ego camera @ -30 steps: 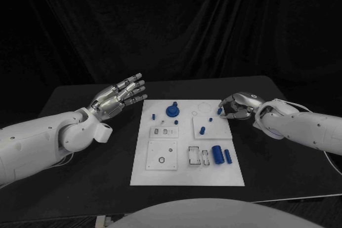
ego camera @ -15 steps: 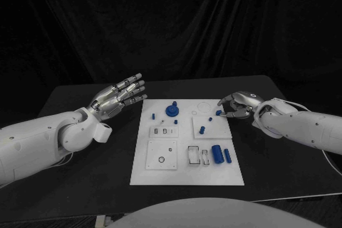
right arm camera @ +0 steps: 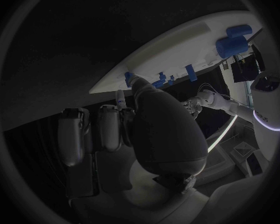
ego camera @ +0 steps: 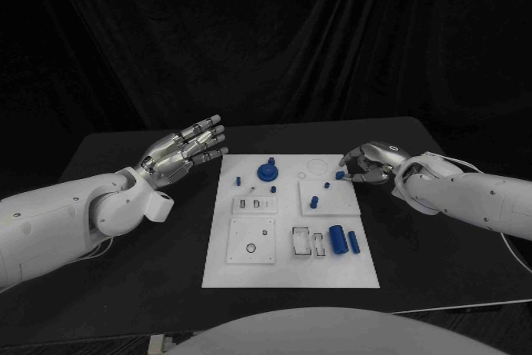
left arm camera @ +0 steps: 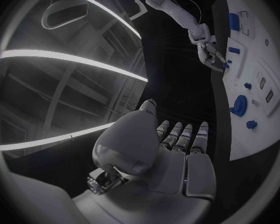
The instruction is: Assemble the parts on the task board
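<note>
On the black table, the white task board is lying flat in the middle, its long side running away from the robot. At the near end of the board, a thick blue cylinder and a thinner blue peg are lying side by side, just right of a small dark-framed slot. Left of them a square white plate is sitting on the board. Farther along, two short blue pegs are standing on another square plate toward the board's right side. Farther still, a round blue gear is sitting near the far end, with small blue pieces beside it.

Off the board's far right corner, the right hand is hanging with its fingers curled in, pinching a small blue part just over the board's right edge. Left of the board's far end, the left hand is raised above the table, palm open, fingers spread wide and holding nothing.
</note>
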Robot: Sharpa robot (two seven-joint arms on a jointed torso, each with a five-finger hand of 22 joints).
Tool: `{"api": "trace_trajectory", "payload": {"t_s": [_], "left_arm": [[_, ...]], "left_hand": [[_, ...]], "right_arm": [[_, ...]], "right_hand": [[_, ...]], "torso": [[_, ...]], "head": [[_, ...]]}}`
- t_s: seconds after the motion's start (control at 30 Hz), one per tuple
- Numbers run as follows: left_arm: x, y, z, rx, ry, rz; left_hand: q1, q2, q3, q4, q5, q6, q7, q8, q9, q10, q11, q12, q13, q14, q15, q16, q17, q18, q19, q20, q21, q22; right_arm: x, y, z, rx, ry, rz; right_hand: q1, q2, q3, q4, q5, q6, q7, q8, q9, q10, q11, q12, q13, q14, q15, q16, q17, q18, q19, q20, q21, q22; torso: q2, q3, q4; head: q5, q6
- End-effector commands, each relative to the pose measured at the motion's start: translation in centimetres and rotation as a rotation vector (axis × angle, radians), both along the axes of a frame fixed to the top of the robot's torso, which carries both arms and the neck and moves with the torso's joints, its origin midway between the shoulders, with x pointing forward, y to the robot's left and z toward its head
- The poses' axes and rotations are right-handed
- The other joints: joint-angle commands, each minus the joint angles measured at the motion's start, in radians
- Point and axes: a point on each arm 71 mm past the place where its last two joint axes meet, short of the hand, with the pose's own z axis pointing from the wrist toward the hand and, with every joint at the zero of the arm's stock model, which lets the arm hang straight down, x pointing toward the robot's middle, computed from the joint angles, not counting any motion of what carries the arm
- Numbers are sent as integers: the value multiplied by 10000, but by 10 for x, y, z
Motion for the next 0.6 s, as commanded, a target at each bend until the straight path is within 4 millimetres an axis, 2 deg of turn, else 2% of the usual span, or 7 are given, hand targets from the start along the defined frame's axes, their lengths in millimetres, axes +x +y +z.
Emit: {"api": "trace_trajectory", "payload": {"t_s": [0.03, 0.13, 0.27, 0.6], "left_arm": [[-1, -2, 1, -165, 2, -97], [-1, -2, 1, -164, 1, -92], [-1, -2, 1, -167, 0, -93], [-1, -2, 0, -172, -4, -92]], "left_hand": [[122, -23, 58, -12, 77, 40, 34, 39, 12, -7, 33, 61, 6, -46, 2, 67, 4, 77, -50, -18, 60, 11], [150, -23, 71, -28, 119, 49, 42, 42, 13, -7, 35, 59, 5, -43, 4, 73, 5, 77, -47, -18, 63, 11], [175, -25, 81, -41, 160, 54, 49, 44, 14, -5, 35, 64, 6, -42, 6, 77, 6, 78, -43, -18, 66, 13], [234, -28, 111, -80, 239, 51, 55, 45, 13, 6, 67, 111, 13, -41, -1, 77, 6, 77, -42, -18, 68, 12]], "right_arm": [[-1, -1, -2, -37, 121, -105], [0, 0, -2, -32, 140, -72], [0, 1, -2, -21, 151, -26], [1, 5, -3, 10, 182, 86]], "right_hand": [[187, 36, 108, -171, 856, 384, -15, 311, 116, 499, 2, -67, 923, 608, -25, -56, 169, 60, 634, -42, -65, 2344], [248, 58, 194, -248, 1160, 548, -40, 445, 174, 491, -8, -76, 910, 599, -37, -64, 138, 62, 630, -43, -75, 2342], [306, 87, 284, -333, 1344, 734, -75, 580, 233, 485, -27, -78, 903, 597, -54, -53, 131, 63, 629, -50, -80, 2341], [336, 100, 335, -398, 1347, 878, -101, 676, 274, 480, -46, -84, 894, 594, -68, -49, 121, 63, 630, -61, -80, 2342]], "torso": [[1, 0, 3], [1, -2, 1], [3, -2, -2], [-2, 4, 5]], "head": [[-7, -4], [-3, -2], [7, -11], [33, -54]]}}
